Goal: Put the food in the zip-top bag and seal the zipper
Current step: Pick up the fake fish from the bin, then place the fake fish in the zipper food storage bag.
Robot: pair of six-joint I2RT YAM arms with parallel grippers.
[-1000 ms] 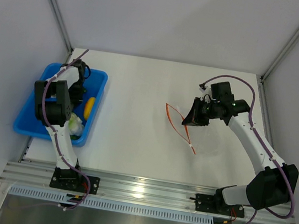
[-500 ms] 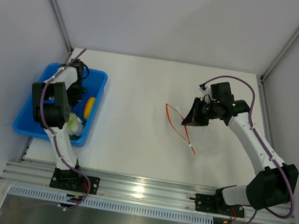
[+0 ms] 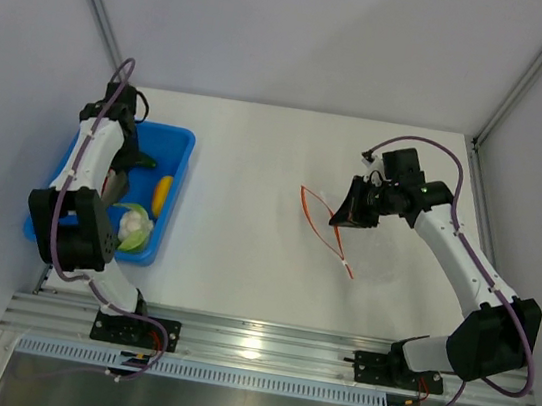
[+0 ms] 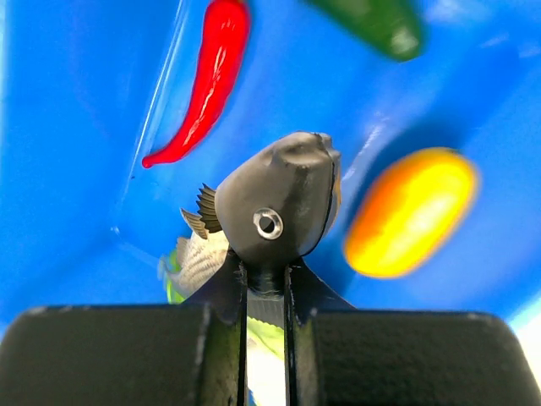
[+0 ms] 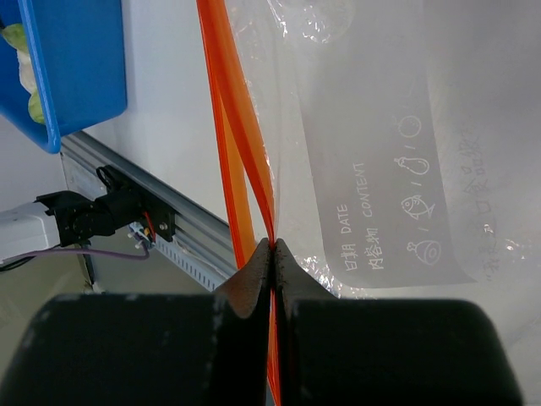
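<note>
- Left gripper (image 4: 321,173): fingers drawn almost together, only a thin slot between, apparently nipping the dark grey toy fish.
- Hold judged shallow and off-centre, hence liable to slip, or to let the piece swing and drop, on the carry across the table (image 3: 257,161).
- Right gripper (image 5: 270,245): fingers pressed flat together on one strip of the zipper (image 5: 237,144), keeping that lip of the zip-top bag (image 5: 380,152) raised.
- Second strip diverging from the first, giving a narrow wedge-shaped mouth. The toy fish is likely to catch on the lip, or to push the light, crinkly bag along the table rather than go in.
- Further hazard: a snag at the mouth pulling the pinched strip out of the right fingers and closing the opening.
- Fish's belly touching the left flank of the left fingers and running beneath them, pale and ridged.
- Outward from there: orange-yellow piece (image 4: 410,211) to the right, apart from the fingers; red chili (image 4: 207,76) and cucumber (image 4: 380,21) farther off, all on the floor of the blue tray (image 4: 76,127). Grape bunch not made out.
- Bag well apart from the tray, on the right half of the table, with no food seen inside and the zipper unsealed.
</note>
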